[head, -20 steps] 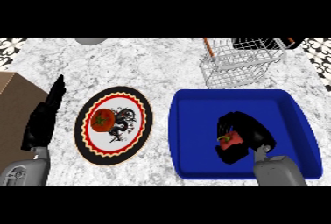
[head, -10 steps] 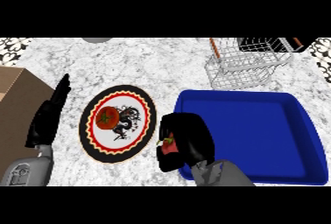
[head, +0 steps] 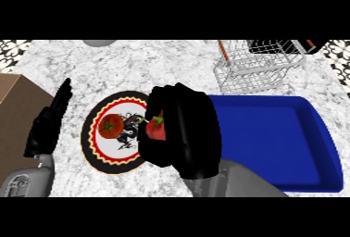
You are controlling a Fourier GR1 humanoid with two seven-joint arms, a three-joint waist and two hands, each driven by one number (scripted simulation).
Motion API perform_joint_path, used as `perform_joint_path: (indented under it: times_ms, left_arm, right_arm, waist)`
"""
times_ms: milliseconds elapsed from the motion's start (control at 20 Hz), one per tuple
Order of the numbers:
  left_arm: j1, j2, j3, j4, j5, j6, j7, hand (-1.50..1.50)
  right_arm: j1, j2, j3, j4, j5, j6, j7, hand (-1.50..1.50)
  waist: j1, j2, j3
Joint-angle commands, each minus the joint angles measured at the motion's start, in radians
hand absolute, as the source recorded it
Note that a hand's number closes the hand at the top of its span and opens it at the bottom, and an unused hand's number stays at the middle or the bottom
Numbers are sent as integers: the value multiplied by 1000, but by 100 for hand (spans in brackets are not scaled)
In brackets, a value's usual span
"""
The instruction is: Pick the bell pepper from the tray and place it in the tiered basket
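Right hand (head: pixel 184 134) curled round red pepper (head: pixel 156 129), green stem showing; fingers clamped on it, most of pepper hidden. Hand and pepper over plate's right edge, beside tray's left rim; height above counter hard to judge. Tray (head: pixel 273 143) blue, at right. Plate (head: pixel 109 134) round, patterned, orange-red round item (head: pixel 110 126) on its left part. Basket (head: pixel 259 65) wire, at top right, just beyond tray. Left hand (head: pixel 49 122) at left, fingers straight and together, pointing up, resting beside plate. Brown box (head: pixel 14 115) at far left edge.
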Motion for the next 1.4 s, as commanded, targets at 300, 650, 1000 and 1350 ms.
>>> perform_joint_path:
  times_ms: [300, 650, 1000, 1350]
  left_arm:
    - [3, 0, 9, -14, 0, -2, 8, 0]
    - [21, -4, 0, -19, -11, -6, -6, 0]
    - [40, 24, 35, -15, 11, -25, -30, 0]
    - [-25, -30, 2, 41, -21, 20, -18, 0]
  right_arm:
    - [-273, -7, -230, 43, 16, 289, 64, 150]
    - [-319, -114, -405, 258, -75, 247, -213, 150]
    - [-332, -229, -379, 362, 61, 256, -299, 150]
    - [-394, -343, -451, 565, 131, 227, -422, 150]
  waist:
    - [-8, 3, 0]
    - [2, 7, 1]
    - [-1, 5, 0]
    - [-3, 7, 0]
